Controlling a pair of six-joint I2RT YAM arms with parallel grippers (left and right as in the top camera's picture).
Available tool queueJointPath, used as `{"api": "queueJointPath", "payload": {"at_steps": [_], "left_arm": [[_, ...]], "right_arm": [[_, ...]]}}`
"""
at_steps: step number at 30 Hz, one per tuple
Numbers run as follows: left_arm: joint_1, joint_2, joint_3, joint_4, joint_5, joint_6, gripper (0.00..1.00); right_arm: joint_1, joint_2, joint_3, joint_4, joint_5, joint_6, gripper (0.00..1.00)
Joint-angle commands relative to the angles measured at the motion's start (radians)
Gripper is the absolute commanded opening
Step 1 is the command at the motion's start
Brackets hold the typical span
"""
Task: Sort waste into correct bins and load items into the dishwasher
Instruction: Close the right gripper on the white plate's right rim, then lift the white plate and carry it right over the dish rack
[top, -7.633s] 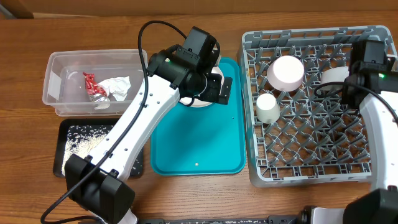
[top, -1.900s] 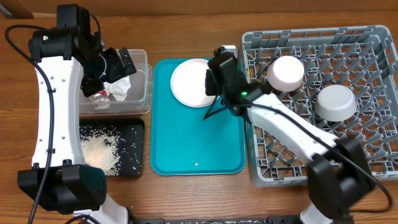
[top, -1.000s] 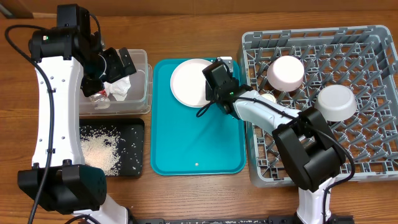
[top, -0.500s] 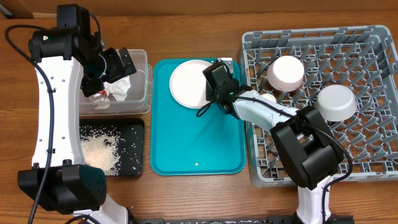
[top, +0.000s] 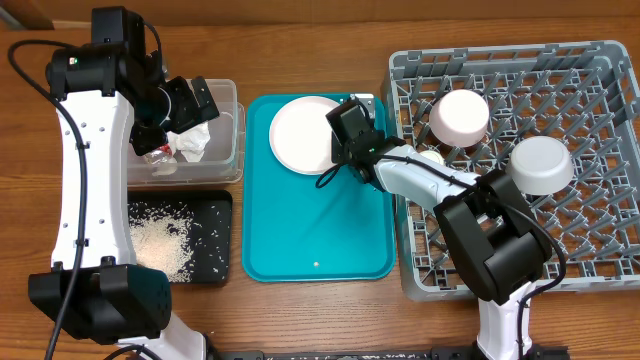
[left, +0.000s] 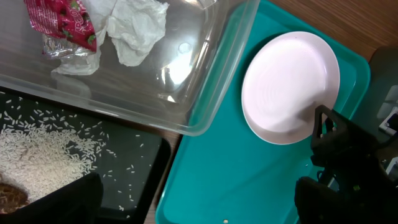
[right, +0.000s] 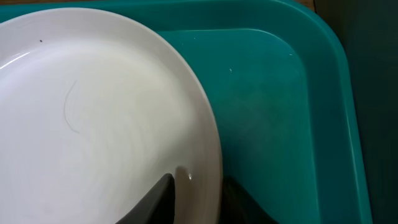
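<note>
One plate lies on one teal tray, its rim straddled by the right end effector; two bowls sit in the rack; the left end effector gapes wide.

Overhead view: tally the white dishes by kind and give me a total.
Plate: 1
Bowls: 2
Cup, partly hidden: 1
Total: 4

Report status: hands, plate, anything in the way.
Left hand open, over clear tub. Right hand astride white plate rim on teal tray, grip unconfirmed. Plate bare, nothing crowding it.
</note>
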Motion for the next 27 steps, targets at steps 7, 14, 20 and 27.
{"api": "queueJointPath", "payload": {"at_steps": [7, 14, 20, 27], "left_arm": [[-0.001, 0.002, 0.022, 0.001, 0.011, -0.014, 1.0], [-0.001, 0.002, 0.022, 0.001, 0.011, -0.014, 1.0], [-0.001, 0.002, 0.022, 0.001, 0.011, -0.014, 1.0], [-0.001, 0.002, 0.022, 0.001, 0.011, -0.014, 1.0]], "right_arm": [[-0.004, 0.014, -0.009, 0.006, 0.003, 0.029, 0.17], [-0.004, 0.035, -0.013, 0.016, 0.014, 0.052, 0.17], [-0.004, 0.04, -0.013, 0.023, 0.022, 0.068, 0.14], [-0.004, 0.025, 0.003, 0.024, 0.023, -0.021, 0.04]]}}
